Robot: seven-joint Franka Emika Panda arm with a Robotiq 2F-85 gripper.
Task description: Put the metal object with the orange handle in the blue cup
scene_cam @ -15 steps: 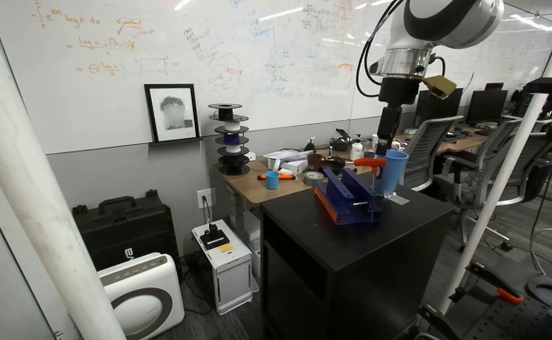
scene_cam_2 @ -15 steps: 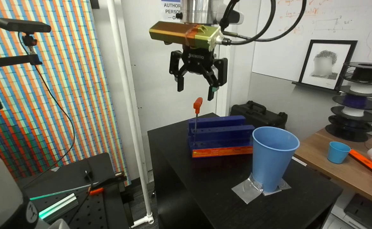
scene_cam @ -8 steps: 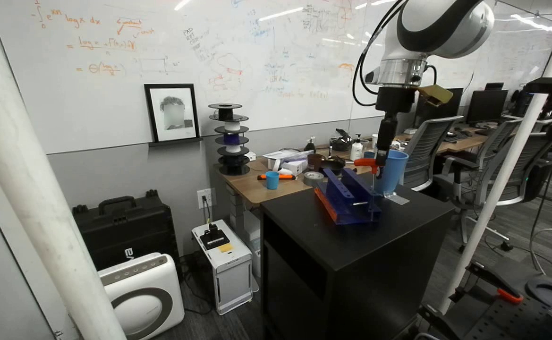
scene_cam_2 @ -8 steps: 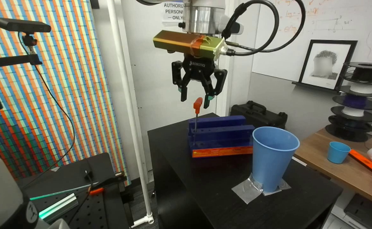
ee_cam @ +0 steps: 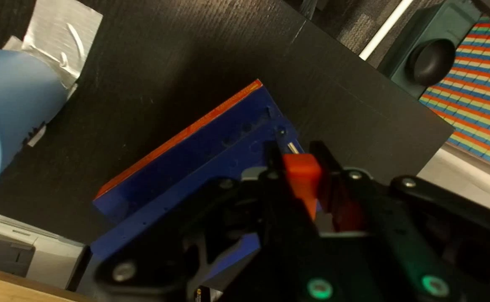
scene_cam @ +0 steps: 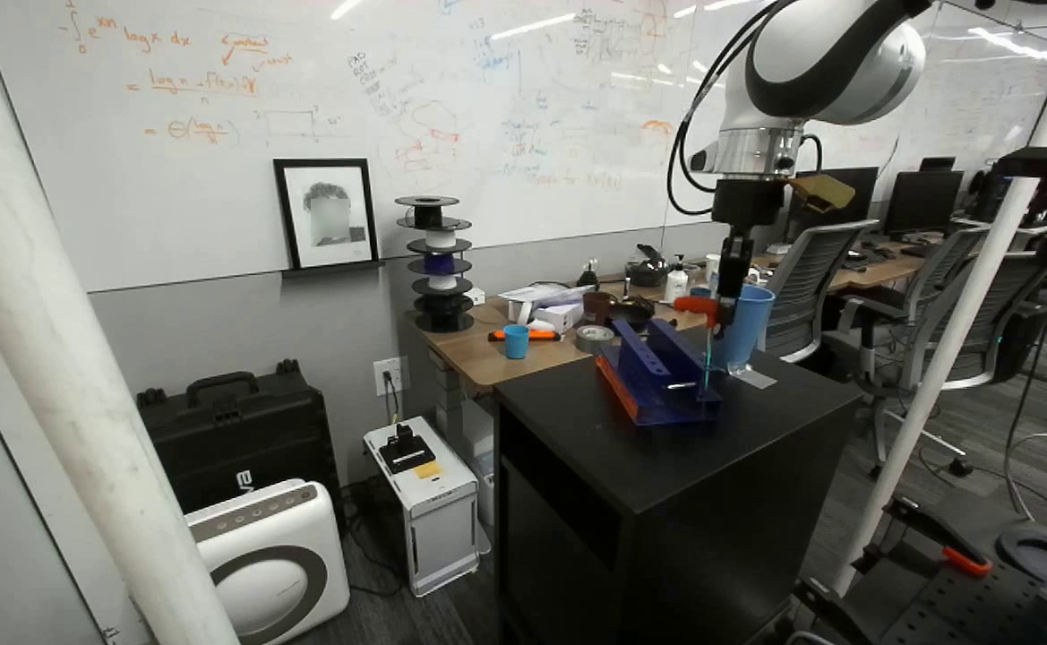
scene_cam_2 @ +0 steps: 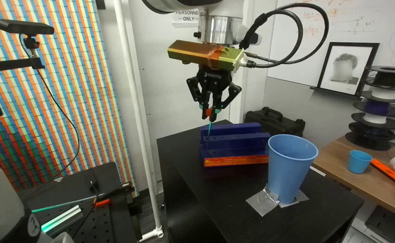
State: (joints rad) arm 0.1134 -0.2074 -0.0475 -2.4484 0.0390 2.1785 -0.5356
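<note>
In an exterior view I count, on the black cabinet (scene_cam_2: 224, 199), one tool (scene_cam_2: 208, 112), one tall cup (scene_cam_2: 290, 172) and one blue tray (scene_cam_2: 239, 141) with two upright rails; silver tape (scene_cam_2: 262, 202) lies at the cup's foot. Taking the cup as the centre of the dial, one small cup (scene_cam_2: 358, 162) is on the desk (scene_cam_2: 332, 158) at three o'clock, one stack of spools (scene_cam_2: 379, 109) at two, and one framed picture (scene_cam_2: 347, 69) at one.

I have one gripper (scene_cam_2: 208, 117) with two fingers (scene_cam_2: 203, 114), and it is clamped on the tool's orange handle (ee_cam: 303, 170): one finger at nine o'clock of the handle, one at three. So the tool sits between my fingertips, its thin metal shaft (scene_cam_2: 210, 128) running below them toward six o'clock. The shaft is close to upright and reaches the tray's nine o'clock end; I cannot tell how its tip sits there.

From the gripper, the tall cup stands upright and well apart, at four o'clock; in the wrist view it shows out toward nine. My arm (scene_cam: 828, 63) comes in from one o'clock in an exterior view.
</note>
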